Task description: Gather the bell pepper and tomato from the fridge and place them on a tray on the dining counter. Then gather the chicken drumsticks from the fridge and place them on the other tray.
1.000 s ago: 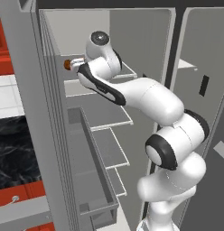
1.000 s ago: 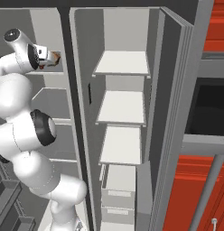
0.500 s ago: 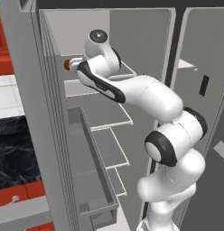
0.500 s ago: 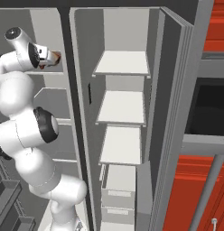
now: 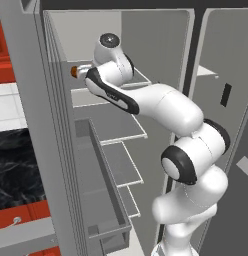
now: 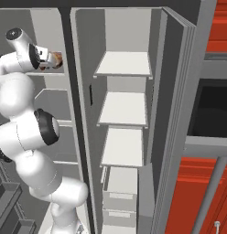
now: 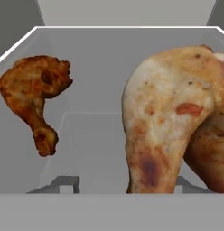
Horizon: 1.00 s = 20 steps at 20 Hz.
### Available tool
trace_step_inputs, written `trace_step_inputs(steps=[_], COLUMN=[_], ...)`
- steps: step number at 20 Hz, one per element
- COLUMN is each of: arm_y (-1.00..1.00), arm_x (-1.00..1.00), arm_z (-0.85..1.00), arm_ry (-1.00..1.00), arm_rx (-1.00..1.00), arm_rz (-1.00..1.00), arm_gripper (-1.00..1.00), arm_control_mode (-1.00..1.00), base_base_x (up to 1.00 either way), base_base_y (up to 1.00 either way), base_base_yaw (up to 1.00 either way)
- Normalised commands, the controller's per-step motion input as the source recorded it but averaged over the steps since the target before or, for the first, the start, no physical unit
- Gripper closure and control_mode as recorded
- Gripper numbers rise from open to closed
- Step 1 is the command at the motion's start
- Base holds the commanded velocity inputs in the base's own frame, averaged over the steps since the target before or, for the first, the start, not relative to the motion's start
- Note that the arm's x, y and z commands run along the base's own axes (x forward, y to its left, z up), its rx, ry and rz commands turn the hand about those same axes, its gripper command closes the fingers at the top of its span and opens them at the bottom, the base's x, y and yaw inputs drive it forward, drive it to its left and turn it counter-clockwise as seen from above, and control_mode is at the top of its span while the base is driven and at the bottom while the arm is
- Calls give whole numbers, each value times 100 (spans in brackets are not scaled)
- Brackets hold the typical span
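Pale drumstick (image 7: 170, 117) looms right before the jaws, whose spread I cannot tell.

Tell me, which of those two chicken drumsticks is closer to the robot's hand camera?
The pale tan drumstick on the right, which looms large in the hand view. The darker red-brown drumstick looks much smaller, farther back on the left of the fridge shelf.

Arm rose from base, elbow bent, forearm reached up and leftward at upper-shelf height. Wrist was angled toward far left side. Gripper (image 5: 76, 73) sat at arm's end; jaw state was not discernible from views.
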Motion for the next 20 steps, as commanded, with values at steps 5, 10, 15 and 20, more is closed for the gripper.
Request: trace_step_inputs(steps=[5, 10, 15, 20], arm_y=[-1, -2, -9, -38], arm_x=[0, -20, -70, -88], arm_z=[-22, -10, -13, -2], arm_ry=[10, 0, -18, -22], arm_rx=[0, 0, 0, 1], arm_rz=[0, 0, -3, -8], arm_gripper=[100, 100, 100, 100], arm_control_mode=[-100, -100, -100, -100], base_base_x=[0, 0, 0, 0], base_base_y=[0, 0, 0, 0], base_base_yaw=[0, 0, 0, 0])
